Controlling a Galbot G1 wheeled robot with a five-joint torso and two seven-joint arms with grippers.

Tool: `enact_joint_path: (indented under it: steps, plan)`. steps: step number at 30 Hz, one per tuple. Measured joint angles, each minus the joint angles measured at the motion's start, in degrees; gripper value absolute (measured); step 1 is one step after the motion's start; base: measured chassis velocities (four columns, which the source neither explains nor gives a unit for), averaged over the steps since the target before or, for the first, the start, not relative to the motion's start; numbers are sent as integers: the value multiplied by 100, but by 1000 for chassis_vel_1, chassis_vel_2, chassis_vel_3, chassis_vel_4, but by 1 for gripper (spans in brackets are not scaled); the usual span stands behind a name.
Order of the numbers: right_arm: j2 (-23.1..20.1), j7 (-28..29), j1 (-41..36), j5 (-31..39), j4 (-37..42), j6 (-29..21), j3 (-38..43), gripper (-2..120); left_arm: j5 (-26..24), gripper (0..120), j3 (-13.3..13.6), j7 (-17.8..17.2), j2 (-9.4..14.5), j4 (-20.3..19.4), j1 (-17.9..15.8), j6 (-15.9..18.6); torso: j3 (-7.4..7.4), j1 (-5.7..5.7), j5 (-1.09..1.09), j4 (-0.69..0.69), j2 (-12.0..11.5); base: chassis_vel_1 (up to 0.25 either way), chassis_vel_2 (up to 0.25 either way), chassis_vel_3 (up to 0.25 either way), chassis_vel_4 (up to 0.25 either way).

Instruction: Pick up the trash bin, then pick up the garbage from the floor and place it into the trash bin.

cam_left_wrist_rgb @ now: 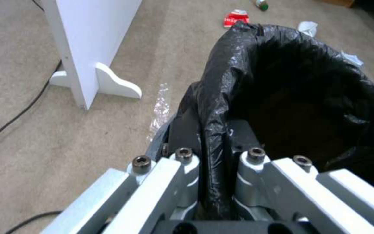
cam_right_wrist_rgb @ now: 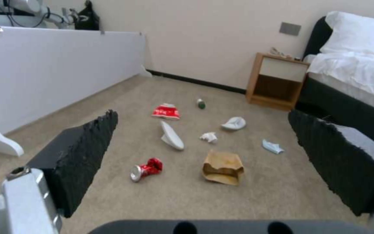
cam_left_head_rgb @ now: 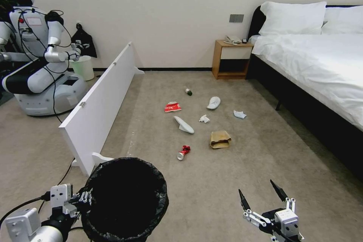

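Note:
The trash bin [cam_left_head_rgb: 126,198], lined with a black bag, is at the lower left of the head view. My left gripper [cam_left_head_rgb: 81,198] is shut on its rim; the left wrist view shows the fingers [cam_left_wrist_rgb: 185,156] pinching the bag-covered edge of the trash bin [cam_left_wrist_rgb: 304,97]. My right gripper [cam_left_head_rgb: 261,193] hangs open and holds nothing, low at the right, above bare carpet. The garbage lies ahead on the carpet: a crushed red can [cam_left_head_rgb: 183,152], a brown paper bag [cam_left_head_rgb: 220,139], two white slippers [cam_left_head_rgb: 184,124] [cam_left_head_rgb: 213,102], a red-white packet [cam_left_head_rgb: 172,107], tissue wads [cam_left_head_rgb: 204,118] and a small bottle [cam_left_head_rgb: 188,91].
A long white board [cam_left_head_rgb: 102,106] stands on edge at the left, with a cable beside its foot. Behind it are another robot [cam_left_head_rgb: 38,64] and a pale bucket [cam_left_head_rgb: 83,67]. A bed [cam_left_head_rgb: 321,68] runs along the right and a wooden nightstand [cam_left_head_rgb: 230,58] stands at the wall.

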Motion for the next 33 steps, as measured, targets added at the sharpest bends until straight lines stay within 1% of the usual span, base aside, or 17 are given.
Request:
enact_joint_path:
  steps: [18, 33]
  plan:
    - [8, -28, -10, 7, -3, 23, 6, 100, 6, 5, 1, 3, 0, 0, 19, -3, 0, 0, 1, 0, 0, -109, 113, 110, -103]
    - [5, -49, -35, 6, 14, 39, 17, 100, 10, 5, 1, 3, -10, -2, 43, -3, 0, 0, 0, 0, 0, -127, 135, 128, -129]
